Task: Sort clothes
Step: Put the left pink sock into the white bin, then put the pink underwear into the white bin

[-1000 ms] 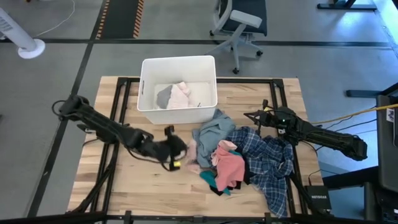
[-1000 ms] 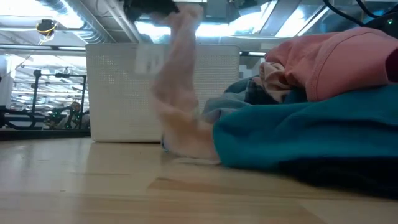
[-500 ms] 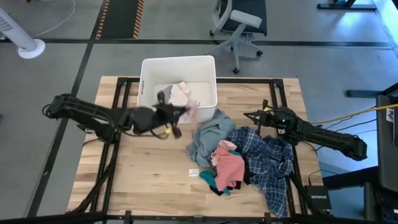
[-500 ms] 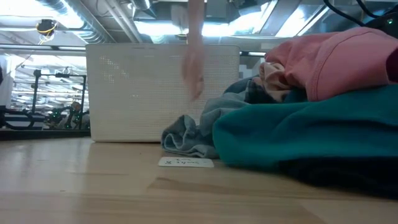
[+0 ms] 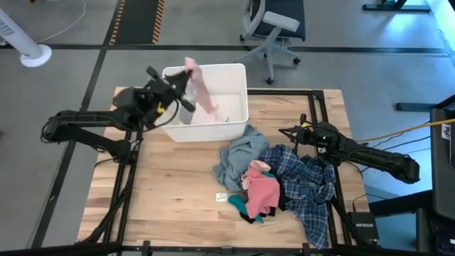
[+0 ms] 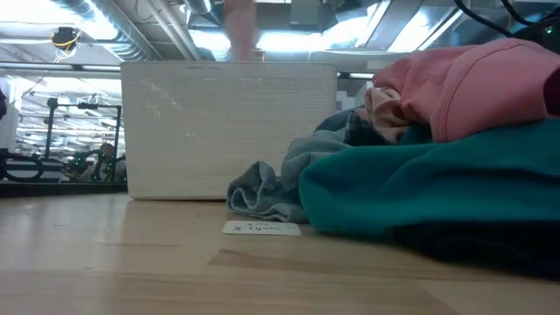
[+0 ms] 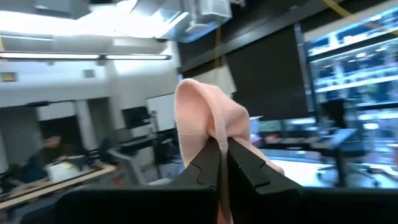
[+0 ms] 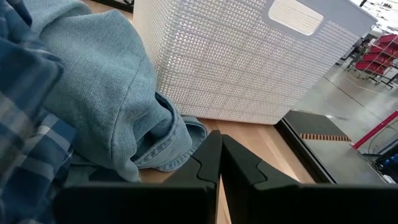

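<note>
Matt perforated white plastic bin (image 8: 249, 68), soft knit pale pink piece (image 7: 208, 121), smooth light wooden table (image 5: 170, 192).

Two dark jointed arms, black angular fingers (image 8: 239, 163)

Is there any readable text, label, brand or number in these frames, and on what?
"NETGEAR": on the small dark box at the table's right near corner, high view; faint, so the reading is uncertain.
Small white tag lying on the table beside the clothes: printed marks, too blurred to read.
Nothing else readable.
</note>
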You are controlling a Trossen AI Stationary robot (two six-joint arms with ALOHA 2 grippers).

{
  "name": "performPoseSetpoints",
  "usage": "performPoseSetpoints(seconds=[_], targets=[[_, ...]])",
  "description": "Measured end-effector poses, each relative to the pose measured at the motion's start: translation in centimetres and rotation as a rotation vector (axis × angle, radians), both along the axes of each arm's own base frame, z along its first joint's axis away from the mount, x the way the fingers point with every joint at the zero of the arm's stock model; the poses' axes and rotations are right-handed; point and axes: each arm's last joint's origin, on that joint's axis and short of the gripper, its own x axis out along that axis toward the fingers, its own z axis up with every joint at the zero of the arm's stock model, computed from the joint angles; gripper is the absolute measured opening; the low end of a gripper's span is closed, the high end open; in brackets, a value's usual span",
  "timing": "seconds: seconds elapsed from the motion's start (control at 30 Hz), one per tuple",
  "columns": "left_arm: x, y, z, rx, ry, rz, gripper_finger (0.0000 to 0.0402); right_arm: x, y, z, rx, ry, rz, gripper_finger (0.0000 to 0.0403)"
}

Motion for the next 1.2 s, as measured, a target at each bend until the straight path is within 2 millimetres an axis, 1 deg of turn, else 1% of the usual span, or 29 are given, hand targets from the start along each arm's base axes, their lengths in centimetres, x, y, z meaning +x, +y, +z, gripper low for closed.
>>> performPoseSetpoints(seconds=[0.17, 0.37, 0.5, 0.7, 0.8, 0.87, 1.0, 1.1, 1.2], targets=[[0.1, 1.7, -0.9, -0.037, 0.077, 0.063, 0.0003, 0.0, 0.0, 0.0, 0.000, 0.000, 0.000, 0.0019], [0.4, 3.6, -3.4, -0.182, 0.217, 0.109, 0.0013, 0.0, 0.0, 0.0, 0.000, 0.001, 0.000, 0.0019], [0.5, 4.2, -5.2, -0.300, 0.290, 0.128, 0.0016, 0.0, 0.0, 0.0, 0.000, 0.000, 0.000, 0.0019], [0.4, 4.5, -7.3, -0.459, 0.362, 0.128, 0.0024, 0.0, 0.0, 0.0, 0.000, 0.001, 0.000, 0.0019], [0.6, 4.8, -8.6, -0.543, 0.403, 0.136, 0.0051, 0.0, 0.0, -0.1, 0.004, 0.009, 0.000, 0.0019], [0.7, 4.9, -9.4, -0.589, 0.436, 0.152, 0.0076, 0.1, 0.0, -0.2, 0.008, 0.018, 0.000, 0.0019], [1.0, 5.1, -10.4, -0.642, 0.471, 0.166, 0.0129, 0.1, -0.1, -0.3, 0.014, 0.031, 0.000, 0.0019], [1.4, 4.7, -10.6, -0.661, 0.490, 0.077, 0.0160, 0.1, -0.1, -0.3, 0.015, 0.033, 0.001, 0.0019], [1.9, 3.4, -10.3, -0.646, 0.511, -0.058, 0.0180, 0.1, -0.1, -0.4, 0.014, 0.036, 0.001, 0.0019]])
